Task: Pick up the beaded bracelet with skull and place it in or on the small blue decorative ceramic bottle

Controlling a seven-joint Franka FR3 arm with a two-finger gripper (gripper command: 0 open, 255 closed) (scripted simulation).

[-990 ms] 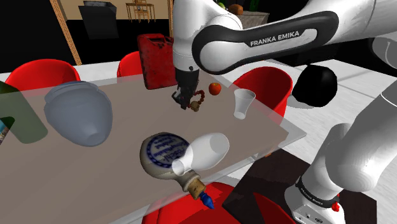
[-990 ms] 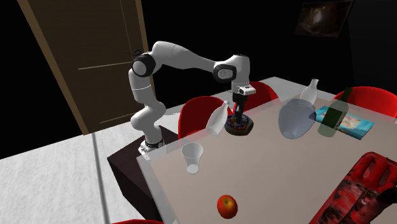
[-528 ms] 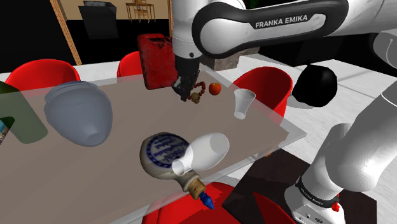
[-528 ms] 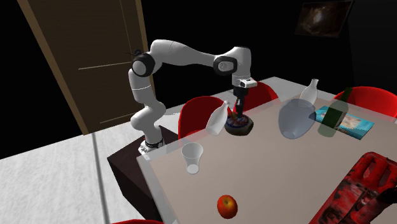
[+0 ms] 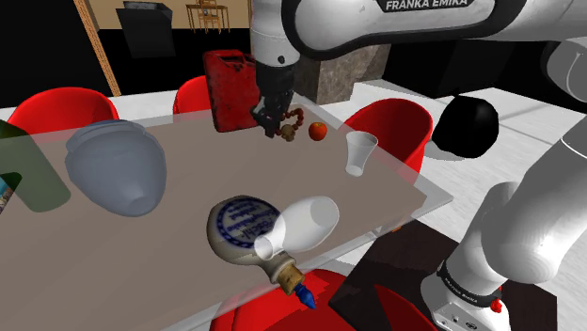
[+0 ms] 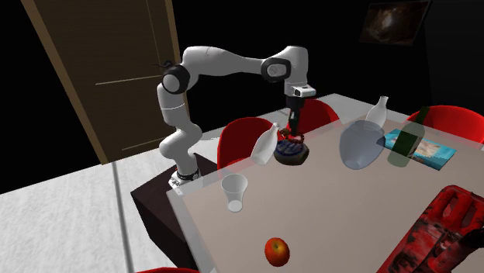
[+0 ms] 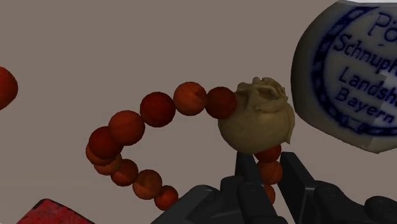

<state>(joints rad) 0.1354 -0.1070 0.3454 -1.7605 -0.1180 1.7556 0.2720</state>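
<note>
1. Shoulder view, far left: a grey see-through vase (image 5: 118, 167) stands upright on the table (image 5: 113, 273).
2. Near edge, middle: a cream ceramic bottle (image 5: 237, 226) lies flat, with a round blue stamp on its face and a cork at its neck. A white bottle (image 5: 306, 221) lies against its right side.
3. Far side: a red fuel can (image 5: 230, 85) stands upright.
4. Just right of the can in this view: the gripper (image 5: 266, 120) points down, held well above the tabletop. The bracelet (image 5: 290, 130) hangs from its tips, its loop swinging out to the right.
5. Right again: a red apple (image 5: 318, 130), then a pale cup (image 5: 359, 152), both near the far right corner.
6. Wrist view: the gripper (image 7: 268, 175) is clamped on the bracelet (image 7: 159, 109), both fingers (image 7: 247, 173) pinching the red bead strand directly under the tan skull (image 7: 257, 116). The rest of the loop curls away from the tips. The ceramic bottle (image 7: 347, 70) shows past the skull, blue lettering facing up.
7. Second exterior view: the gripper (image 6: 293, 133) hangs directly over the ceramic bottle (image 6: 295, 155). Cannot tell here whether the beads touch it.
</note>
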